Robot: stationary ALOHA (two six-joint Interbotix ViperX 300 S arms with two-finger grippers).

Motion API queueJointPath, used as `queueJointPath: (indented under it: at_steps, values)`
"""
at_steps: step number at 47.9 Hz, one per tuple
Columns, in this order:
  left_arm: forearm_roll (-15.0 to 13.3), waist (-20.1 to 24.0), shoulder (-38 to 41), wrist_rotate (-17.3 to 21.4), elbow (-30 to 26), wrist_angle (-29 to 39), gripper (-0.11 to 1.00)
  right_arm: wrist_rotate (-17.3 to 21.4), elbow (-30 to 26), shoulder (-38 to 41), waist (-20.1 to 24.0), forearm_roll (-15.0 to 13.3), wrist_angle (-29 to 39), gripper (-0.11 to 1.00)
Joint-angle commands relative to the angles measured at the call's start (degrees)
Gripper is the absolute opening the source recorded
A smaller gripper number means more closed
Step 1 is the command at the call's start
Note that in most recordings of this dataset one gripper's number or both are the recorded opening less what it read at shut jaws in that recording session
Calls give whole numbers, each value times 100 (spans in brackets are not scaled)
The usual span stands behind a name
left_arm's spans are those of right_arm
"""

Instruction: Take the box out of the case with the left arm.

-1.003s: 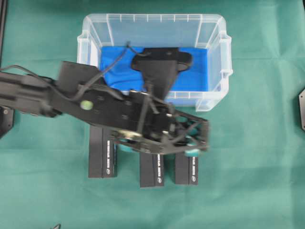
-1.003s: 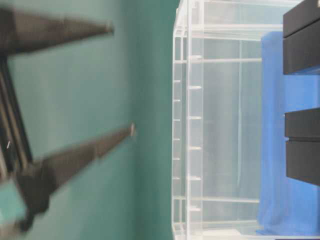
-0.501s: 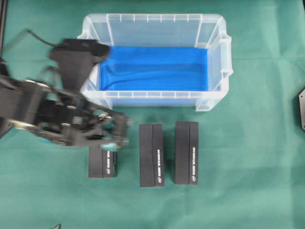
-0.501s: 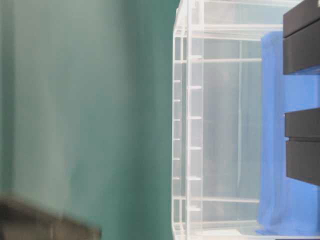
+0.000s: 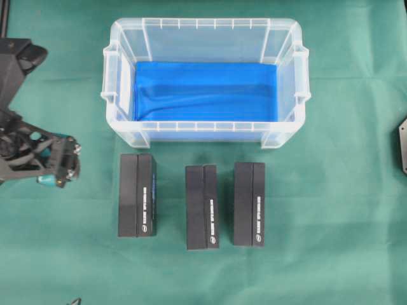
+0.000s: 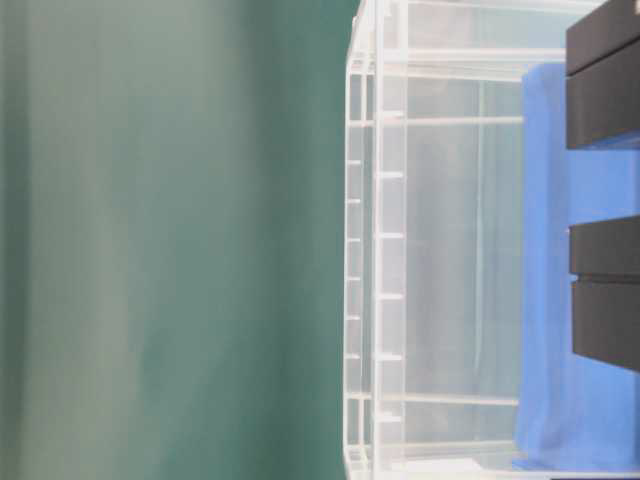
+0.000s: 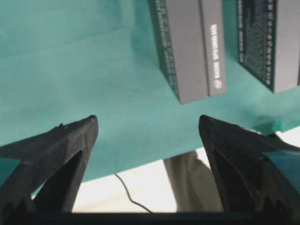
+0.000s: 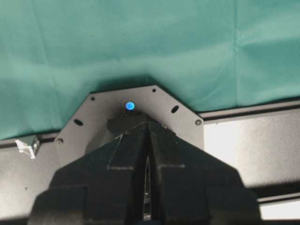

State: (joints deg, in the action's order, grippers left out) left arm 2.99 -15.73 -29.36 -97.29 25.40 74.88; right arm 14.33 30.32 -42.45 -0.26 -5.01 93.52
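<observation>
Left hand (image 5: 56,170), wide open and holding nothing, sits beside the clear ribbed case (image 5: 203,132), blue sheet (image 5: 206,91) inside.

We saw a green woven cloth (image 5: 343,210) over the table, matt, with faint fold creases. At twelve o'clock sat the clear translucent plastic case (image 5: 285,133), smooth and slightly glossy, its rim ribbed. A bright blue sheet (image 5: 206,89) lined its bottom and looked soft and wrinkled. Three black rectangular boxes (image 5: 137,195) at six o'clock had a matt, card-like finish with white print. At nine o'clock, the black left gripper (image 7: 147,129) showed rough, grainy plastic fingers (image 7: 61,140).
</observation>
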Motion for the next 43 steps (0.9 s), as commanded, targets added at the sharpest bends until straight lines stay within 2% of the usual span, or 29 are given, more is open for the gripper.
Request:
queueJointPath:
  at_steps: [1,26,35,43]
  values:
    - [-18,-44,-141,9,-9,-18,92,9,-35,18,0,-9,-9,0]
    - [-18,-35,-141,26,-18,-9,92,9,-35,18,0,-9,-9,0]
    - [0,299,-193,123,0,26,92,9,-44,18,0,-9,-9,0]
    - [0,659,-255,387,26,123,92,0,-44,18,0,-9,-9,0]
